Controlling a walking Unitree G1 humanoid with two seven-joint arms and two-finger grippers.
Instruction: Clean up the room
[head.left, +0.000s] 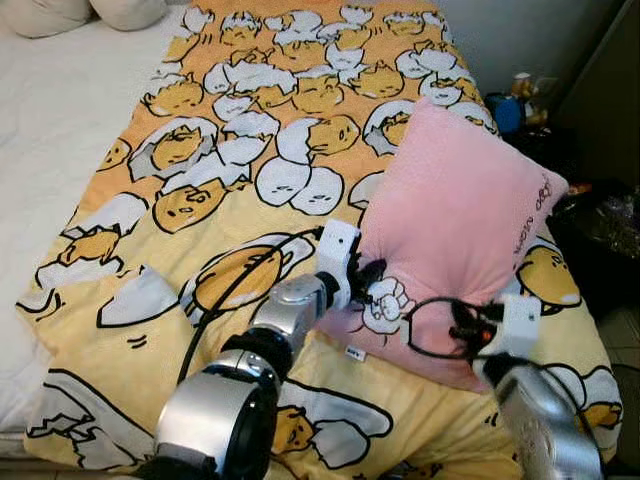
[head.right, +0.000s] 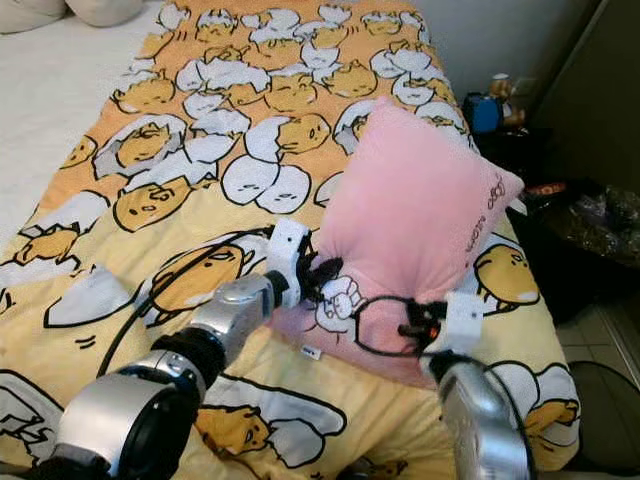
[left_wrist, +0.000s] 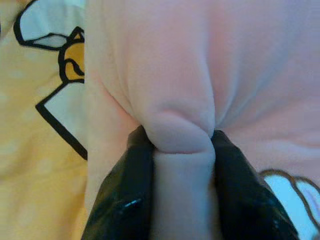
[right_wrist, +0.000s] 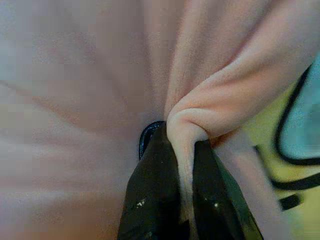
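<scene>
I see the square pink plush pillow (head.left: 455, 225) lying tilted on the yellow-and-orange cartoon-egg blanket (head.left: 200, 180), near the bed's right edge. My left gripper (left_wrist: 180, 150) is clamped on a pinched fold of the pillow at its near left corner, beside the white cartoon patch (head.left: 388, 303). My right gripper (right_wrist: 182, 150) is likewise closed on a fold of pink fabric at the pillow's near edge. A white sheet (head.left: 50, 110) borders the blanket on the left.
</scene>
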